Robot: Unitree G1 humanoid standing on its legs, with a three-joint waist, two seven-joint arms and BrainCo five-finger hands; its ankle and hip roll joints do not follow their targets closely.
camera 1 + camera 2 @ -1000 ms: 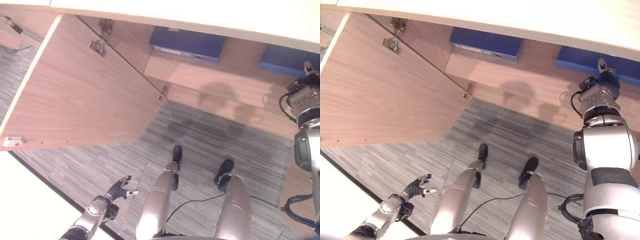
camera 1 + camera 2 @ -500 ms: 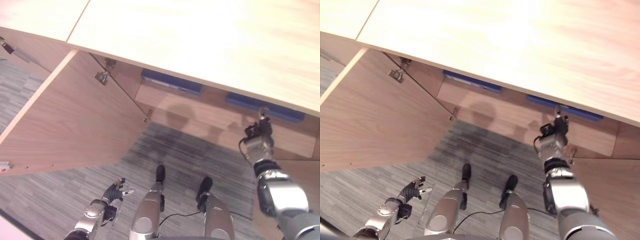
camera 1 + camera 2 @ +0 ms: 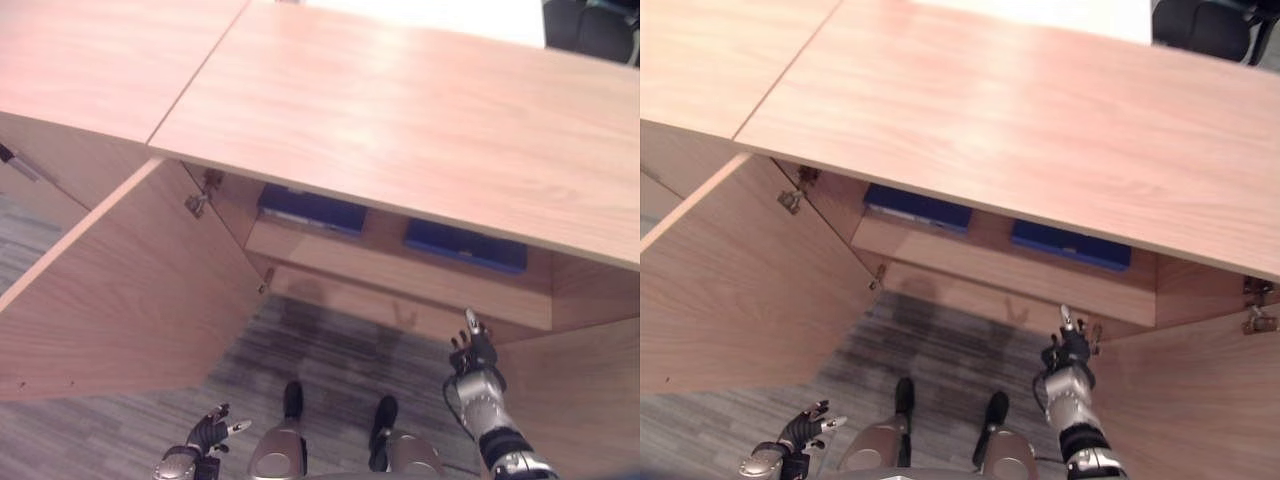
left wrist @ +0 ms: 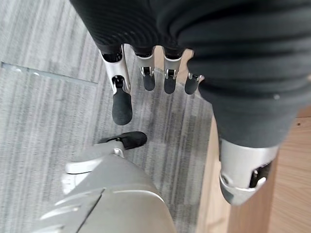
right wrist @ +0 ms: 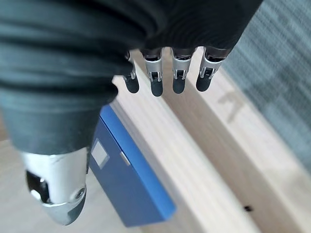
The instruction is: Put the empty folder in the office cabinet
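Grey striped carpet [image 3: 340,350] underfoot, with a long light-wood cabinet [image 3: 400,110] in front and both its doors swung open. Using the cabinet shelf [image 3: 400,280] as the reference point from here on.

Right hand [image 3: 474,352] raised just in front of the shelf's front edge, near its right end, fingers [image 5: 179,81] relaxed and fairly straight, holding nothing. Not touching the wood as far as can be told. Blue folder [image 5: 129,179] lying flat on the shelf just past those fingertips in the wrist view, so already inside the cabinet at the right side [image 3: 1070,244]. Second blue folder [image 3: 312,210] flat on the same shelf toward the left end, well apart from the first.

Left hand [image 3: 208,433] hanging low over the carpet, well below and to the left of the shelf, fingers [image 4: 121,104] loosely spread and empty.

Left cabinet door [image 3: 120,290] open wide, sticking out from the shelf's left end; right door [image 3: 1200,400] open at the other end, hinges [image 3: 1255,320] visible near its top.
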